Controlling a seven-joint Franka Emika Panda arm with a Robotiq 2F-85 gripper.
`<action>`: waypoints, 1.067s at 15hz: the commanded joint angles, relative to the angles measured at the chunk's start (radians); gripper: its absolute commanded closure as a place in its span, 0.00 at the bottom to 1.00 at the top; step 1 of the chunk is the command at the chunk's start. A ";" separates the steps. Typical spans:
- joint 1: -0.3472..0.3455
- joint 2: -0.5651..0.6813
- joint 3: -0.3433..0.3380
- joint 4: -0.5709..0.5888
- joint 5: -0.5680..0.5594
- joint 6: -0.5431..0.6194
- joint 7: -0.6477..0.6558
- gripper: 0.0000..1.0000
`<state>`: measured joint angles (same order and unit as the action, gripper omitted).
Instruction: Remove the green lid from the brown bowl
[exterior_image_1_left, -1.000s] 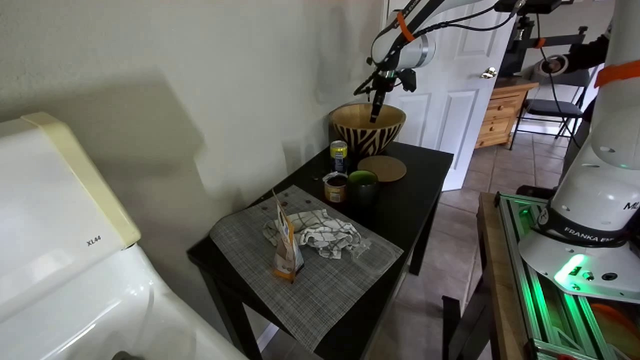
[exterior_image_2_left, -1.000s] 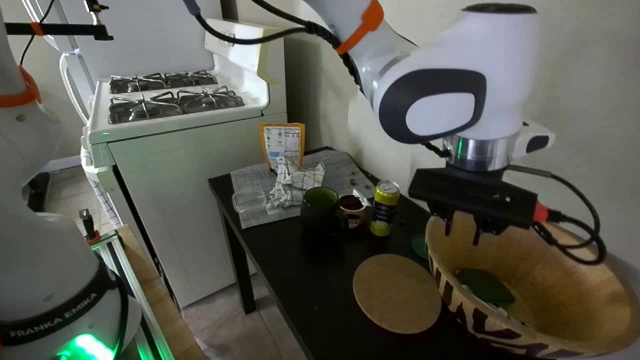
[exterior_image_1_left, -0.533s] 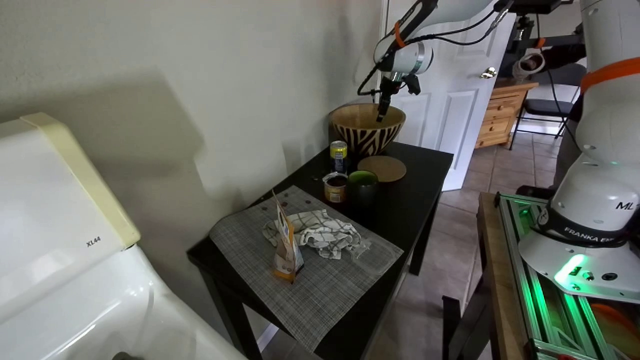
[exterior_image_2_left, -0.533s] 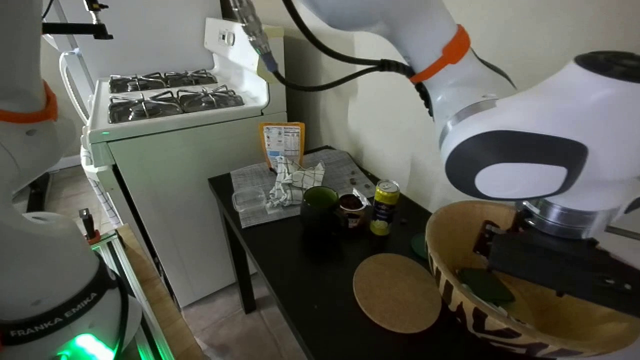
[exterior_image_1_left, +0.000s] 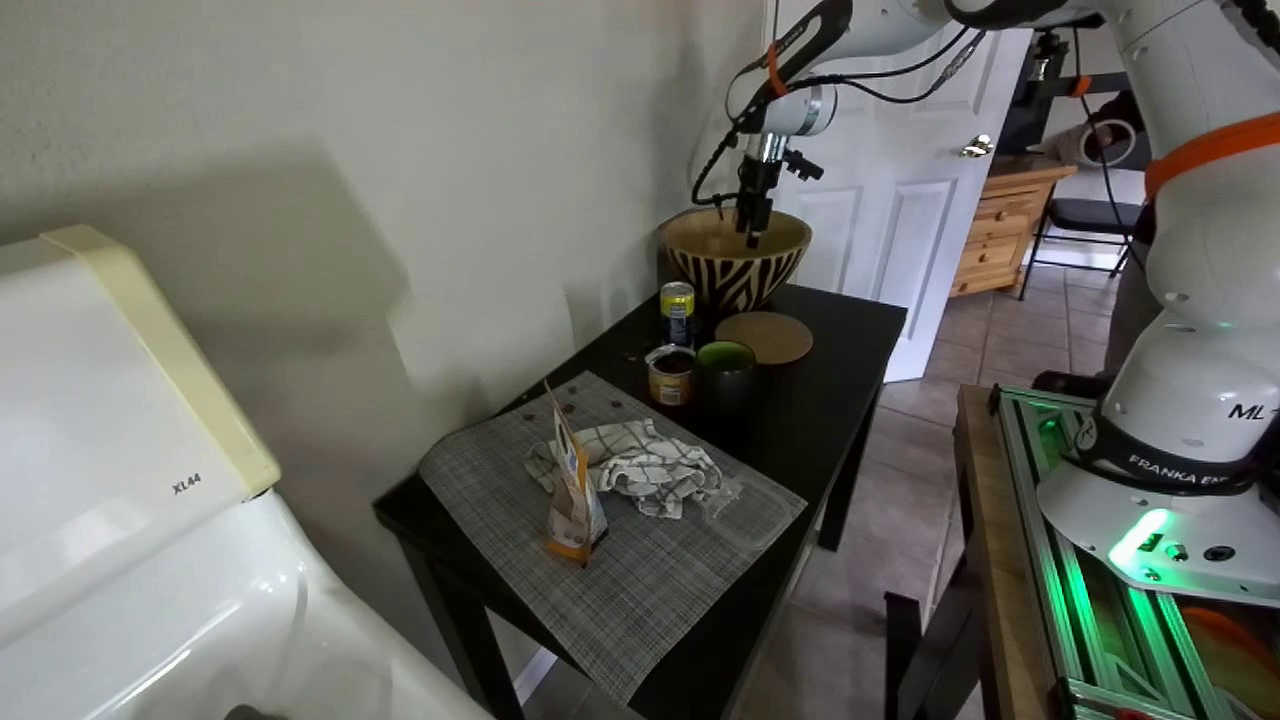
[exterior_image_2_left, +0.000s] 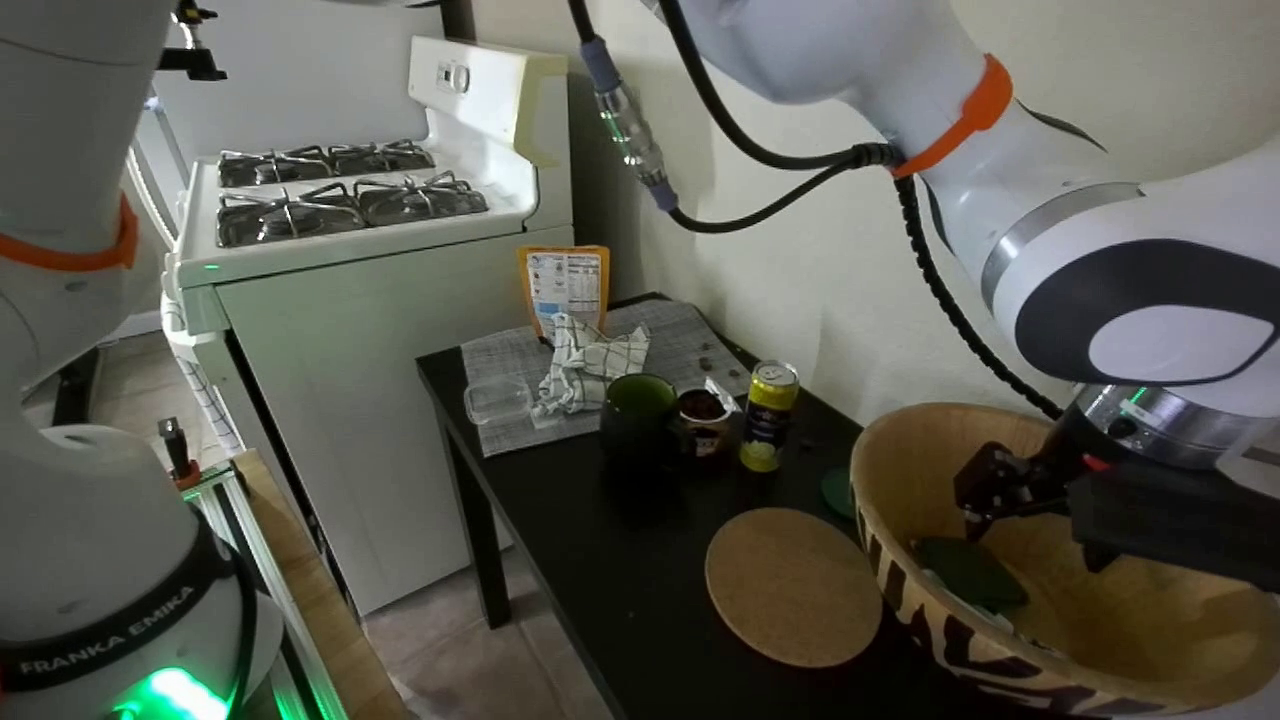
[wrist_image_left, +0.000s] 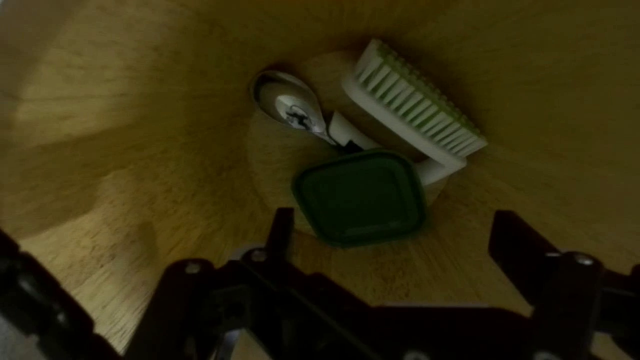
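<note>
The green lid (wrist_image_left: 361, 200) lies flat-looking at the bottom of the brown bowl (wrist_image_left: 140, 150), partly over a white handle. It also shows as a dark green shape inside the bowl in an exterior view, where the lid (exterior_image_2_left: 968, 572) leans towards the near wall. My gripper (wrist_image_left: 394, 211) hangs over the bowl with its fingers spread wide. Nothing is between them, and the lid sits beyond the fingertips, nearer the left one in the wrist view. In both exterior views the gripper (exterior_image_1_left: 748, 237) reaches inside the rim of the striped bowl (exterior_image_1_left: 740, 275).
Inside the bowl, a spoon (wrist_image_left: 292, 102) and a white-green brush (wrist_image_left: 412, 107) lie beside the lid. On the black table stand a yellow can (exterior_image_2_left: 769, 415), an opened tin (exterior_image_2_left: 704, 422), a dark cup (exterior_image_2_left: 638, 415) and a round cork mat (exterior_image_2_left: 795, 587). The wall is close behind the bowl.
The gripper's fingers have spread apart. The hand has come down into the bowl and turned, with the arm shifting right in an exterior view. The lid and bowl stay where they were.
</note>
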<state>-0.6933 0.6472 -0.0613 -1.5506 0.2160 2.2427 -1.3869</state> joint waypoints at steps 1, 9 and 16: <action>0.072 0.029 -0.051 0.024 -0.088 0.059 0.079 0.00; 0.178 0.016 -0.097 -0.086 -0.158 0.227 0.300 0.00; 0.181 0.010 -0.073 -0.181 -0.150 0.250 0.338 0.00</action>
<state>-0.5144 0.6719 -0.1439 -1.6738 0.0819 2.4499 -1.0608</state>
